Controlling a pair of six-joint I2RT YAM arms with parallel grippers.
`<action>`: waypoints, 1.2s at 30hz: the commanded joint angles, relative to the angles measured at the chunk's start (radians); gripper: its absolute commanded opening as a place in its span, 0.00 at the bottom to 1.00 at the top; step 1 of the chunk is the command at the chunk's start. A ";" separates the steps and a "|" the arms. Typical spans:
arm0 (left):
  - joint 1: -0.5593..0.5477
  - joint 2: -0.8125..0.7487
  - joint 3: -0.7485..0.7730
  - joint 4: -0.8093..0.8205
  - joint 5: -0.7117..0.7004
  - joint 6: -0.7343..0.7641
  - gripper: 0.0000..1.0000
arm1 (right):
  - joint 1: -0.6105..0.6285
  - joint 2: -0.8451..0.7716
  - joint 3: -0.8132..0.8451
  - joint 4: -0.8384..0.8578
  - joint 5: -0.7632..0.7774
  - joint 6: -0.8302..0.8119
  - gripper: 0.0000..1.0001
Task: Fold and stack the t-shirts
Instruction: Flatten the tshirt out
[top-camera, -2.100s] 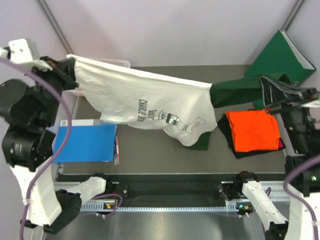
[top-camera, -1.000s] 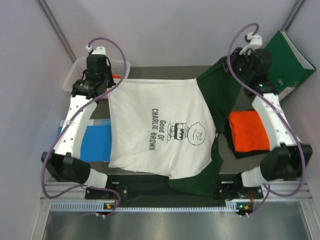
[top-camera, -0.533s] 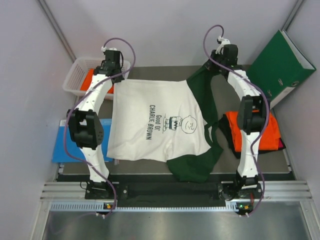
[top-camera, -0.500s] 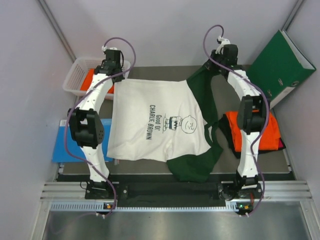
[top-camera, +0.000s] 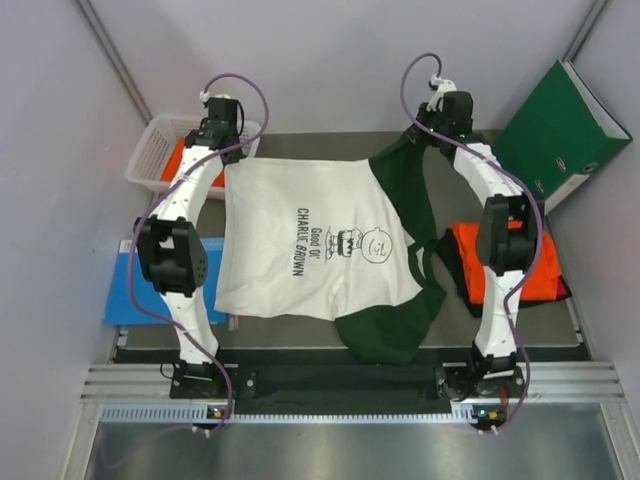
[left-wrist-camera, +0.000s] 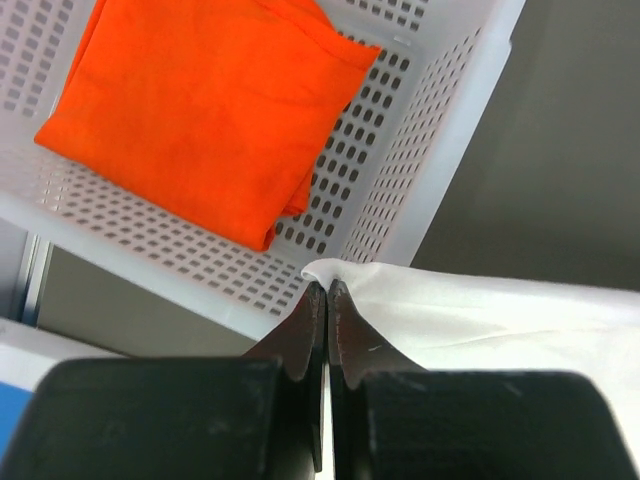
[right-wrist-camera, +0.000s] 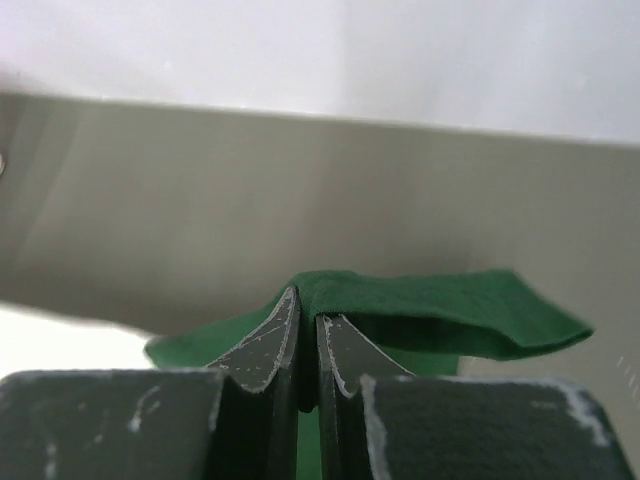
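The white cotton t-shirt with dark green sleeves and a dark chest print (top-camera: 318, 240) lies spread across the middle of the dark grey table (top-camera: 330, 143). Its far edge is stretched between the two arms near the top of the overhead view. The left gripper (left-wrist-camera: 322, 298) has its jaws pressed almost together on a white corner of the shirt. That corner sits just beside the white perforated plastic basket (left-wrist-camera: 440, 170), which holds a folded bright orange shirt (left-wrist-camera: 200, 100). The right gripper (right-wrist-camera: 305, 330) is likewise pinched narrow on a fold of the green sleeve cloth.

The step in hand looks like laying the shirt flat before folding. To do it well, both corners should come down together with the edge taut, so no wrinkle is trapped. The green sleeve bunched at the bottom centre of the overhead view probably needs smoothing. Release should come only once the cloth rests on the table, clear of the stack of folded orange-on-black shirts (top-camera: 535, 272) at right.
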 joint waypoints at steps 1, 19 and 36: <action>0.010 -0.126 -0.037 -0.039 -0.037 0.002 0.00 | 0.038 -0.222 -0.163 0.034 0.001 -0.022 0.00; 0.008 -0.206 -0.223 -0.249 0.057 -0.019 0.00 | 0.101 -0.630 -0.542 -0.162 0.024 0.024 0.00; 0.007 -0.097 -0.235 -0.364 0.014 -0.013 0.00 | 0.149 -0.839 -0.777 -0.379 -0.010 0.071 0.00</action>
